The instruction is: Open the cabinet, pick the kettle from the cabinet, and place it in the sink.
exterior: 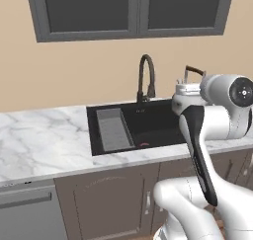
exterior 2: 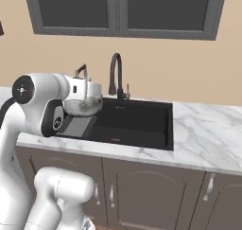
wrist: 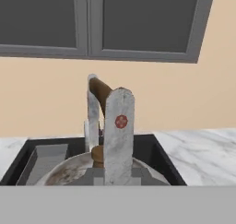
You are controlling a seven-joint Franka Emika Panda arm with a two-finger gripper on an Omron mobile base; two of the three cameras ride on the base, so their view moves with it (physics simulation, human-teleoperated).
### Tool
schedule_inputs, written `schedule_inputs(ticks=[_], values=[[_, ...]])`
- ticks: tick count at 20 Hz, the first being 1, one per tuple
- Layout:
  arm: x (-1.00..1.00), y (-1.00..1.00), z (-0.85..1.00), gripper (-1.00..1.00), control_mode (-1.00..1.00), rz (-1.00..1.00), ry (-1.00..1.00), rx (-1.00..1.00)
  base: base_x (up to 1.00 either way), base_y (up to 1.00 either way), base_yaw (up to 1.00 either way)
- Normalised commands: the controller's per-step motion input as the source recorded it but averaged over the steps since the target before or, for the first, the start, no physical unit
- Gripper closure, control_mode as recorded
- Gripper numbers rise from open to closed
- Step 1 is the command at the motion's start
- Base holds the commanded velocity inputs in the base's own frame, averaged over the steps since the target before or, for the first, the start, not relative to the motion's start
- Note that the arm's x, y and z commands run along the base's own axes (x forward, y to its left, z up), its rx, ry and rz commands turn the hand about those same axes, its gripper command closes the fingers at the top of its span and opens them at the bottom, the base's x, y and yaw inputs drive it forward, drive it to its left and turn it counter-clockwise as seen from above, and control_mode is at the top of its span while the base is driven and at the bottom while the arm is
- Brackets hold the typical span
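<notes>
The small silvery kettle [exterior 2: 88,104] hangs in the air in front of the black sink [exterior 2: 137,122], at about counter height. My gripper [exterior 2: 82,77] is shut on the pale metal upright at the near end of its handle. In the hand view the handle's pale upright stands between my grey fingers [wrist: 119,126], with the lid knob and the kettle's top [wrist: 69,171] just beyond them. Beyond the kettle lies the sink [wrist: 159,150]. In the left base view the kettle [exterior: 184,94] sits against the sink's [exterior: 153,125] right end. The cabinet is in view.
A grey ribbed tray [exterior: 113,130] lies in the sink's left part, and a tall black faucet [exterior: 146,78] rises behind the basin. Grey-framed dark-glass cabinets [exterior 2: 123,11] hang above. White marble counter [exterior 2: 208,134] flanks the sink, with brown lower cabinets [exterior 2: 142,191] below.
</notes>
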Motion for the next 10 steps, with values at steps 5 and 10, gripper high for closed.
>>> schedule_inputs(ticks=[5,10], values=[[0.0,0.0,0.0,1.0,1.0,0.0,0.0,0.0,0.19,-0.6,0.03],[0.0,0.0,0.0,1.0,1.0,0.0,0.0,0.0,0.14,-0.6,0.05]])
